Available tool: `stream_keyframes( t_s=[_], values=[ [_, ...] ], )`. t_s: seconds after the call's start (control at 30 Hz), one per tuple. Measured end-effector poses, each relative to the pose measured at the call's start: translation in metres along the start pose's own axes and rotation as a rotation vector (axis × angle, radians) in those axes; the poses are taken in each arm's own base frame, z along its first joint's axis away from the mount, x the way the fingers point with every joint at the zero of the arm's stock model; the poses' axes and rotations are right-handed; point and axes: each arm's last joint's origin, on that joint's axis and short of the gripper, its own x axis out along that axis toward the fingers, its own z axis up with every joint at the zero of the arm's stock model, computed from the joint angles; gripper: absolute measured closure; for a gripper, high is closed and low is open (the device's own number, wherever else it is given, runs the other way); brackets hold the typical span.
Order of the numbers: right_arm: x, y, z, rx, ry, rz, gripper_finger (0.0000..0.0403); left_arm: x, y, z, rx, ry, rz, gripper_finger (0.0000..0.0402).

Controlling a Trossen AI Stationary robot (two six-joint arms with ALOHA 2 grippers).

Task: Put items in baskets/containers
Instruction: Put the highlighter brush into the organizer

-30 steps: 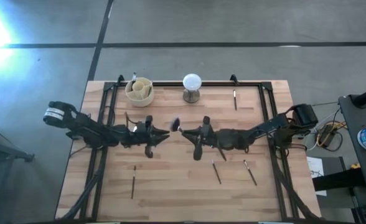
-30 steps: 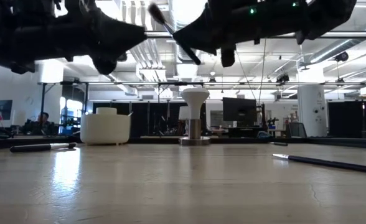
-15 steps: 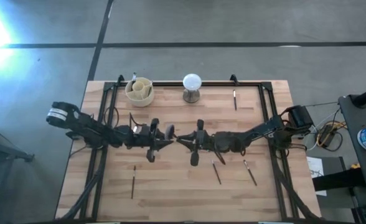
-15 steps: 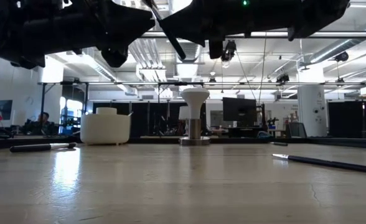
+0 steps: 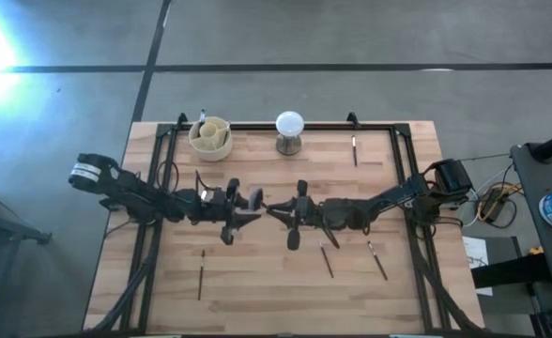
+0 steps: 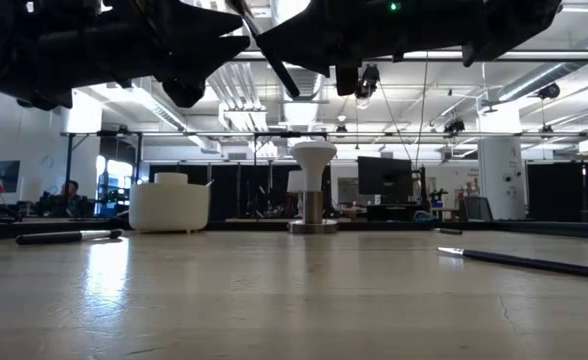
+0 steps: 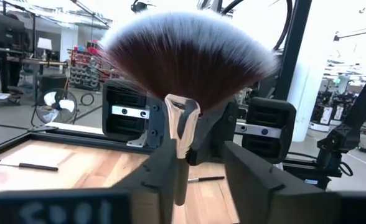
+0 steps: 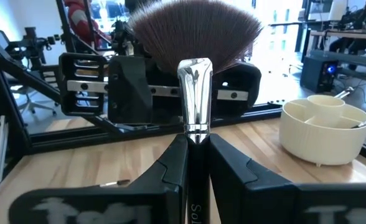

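1. High view: the left gripper (image 5: 241, 208) and the right gripper (image 5: 276, 208) are met tip to tip, well in front of the cup (image 5: 210, 137) and a little to its right. The fan brush (image 5: 255, 198) is bridged between them. A second ago the two were apart, with the fan head in the gap.
2. Low view: the brush is carried high above the table, to the right of the cup. Its slant is unchanged from half a second ago.
3. Left wrist view: the left fingers (image 7: 161, 168) are spread around the brush's ferrule, with a gap on one side. They have just been widened, so no grip is taken yet.
4. Right wrist view: the handle is clamped by the right gripper. A handover is judged under way; four brushes (image 5: 201, 273) are left lying, well away from the cup.
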Motion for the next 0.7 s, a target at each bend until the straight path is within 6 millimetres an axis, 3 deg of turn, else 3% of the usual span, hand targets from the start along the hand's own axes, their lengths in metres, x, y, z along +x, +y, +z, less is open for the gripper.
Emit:
stream_keyframes(
  t_s=[0.3, 0.7],
  values=[
    [0.000, 0.000, 0.000, 0.000, 0.001, 0.000, 0.0360, 0.003, 0.000, 0.004, 0.043, -0.020, 0.024, 0.0178],
    [0.000, 0.002, 0.001, 0.002, -0.007, 0.005, 0.0360, 0.011, -0.002, 0.012, 0.024, -0.057, 0.034, 0.0156]
  ],
)
